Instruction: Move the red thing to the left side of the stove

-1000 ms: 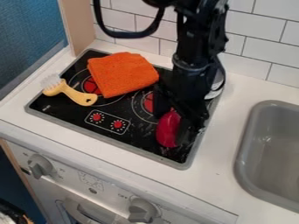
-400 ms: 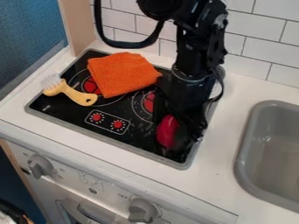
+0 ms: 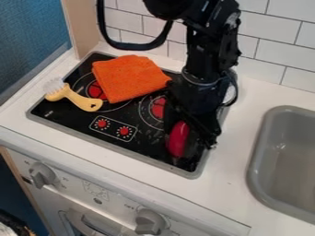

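Red thing (image 3: 177, 139) beside the fingers of the gripper (image 3: 192, 138).
I cannot tell whether they are spread or pinching it.

Seen from in front of and above the stove (image 3: 138, 144), a fixed camera looks down at a slant toward the tiled wall (image 3: 280, 55) behind it; the close view reaches to the sink (image 3: 256, 152) at the stove's right.

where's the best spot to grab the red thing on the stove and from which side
Probably best at the middle of the red thing, from above, squeezing across its narrow width: it looks long and rounded, one end toward the front of the stove.
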{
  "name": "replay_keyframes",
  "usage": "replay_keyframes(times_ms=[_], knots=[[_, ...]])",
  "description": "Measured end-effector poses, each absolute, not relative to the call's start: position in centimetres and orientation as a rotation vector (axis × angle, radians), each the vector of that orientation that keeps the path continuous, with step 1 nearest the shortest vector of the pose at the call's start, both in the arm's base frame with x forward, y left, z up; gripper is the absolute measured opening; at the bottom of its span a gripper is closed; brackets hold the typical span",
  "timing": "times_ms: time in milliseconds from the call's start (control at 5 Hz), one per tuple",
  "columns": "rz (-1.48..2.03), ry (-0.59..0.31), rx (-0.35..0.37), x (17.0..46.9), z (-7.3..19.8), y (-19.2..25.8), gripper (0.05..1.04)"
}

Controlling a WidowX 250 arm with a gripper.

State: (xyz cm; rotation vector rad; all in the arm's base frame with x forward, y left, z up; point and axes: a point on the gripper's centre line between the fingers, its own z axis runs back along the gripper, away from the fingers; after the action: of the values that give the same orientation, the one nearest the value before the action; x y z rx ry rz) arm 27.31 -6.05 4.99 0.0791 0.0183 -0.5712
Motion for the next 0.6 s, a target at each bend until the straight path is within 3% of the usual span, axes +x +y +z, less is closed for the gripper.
replay_keyframes(times_ms=[600], knots=[[-0.418,-0.014,0.099,27.7,9.4,-1.8,0.745]])
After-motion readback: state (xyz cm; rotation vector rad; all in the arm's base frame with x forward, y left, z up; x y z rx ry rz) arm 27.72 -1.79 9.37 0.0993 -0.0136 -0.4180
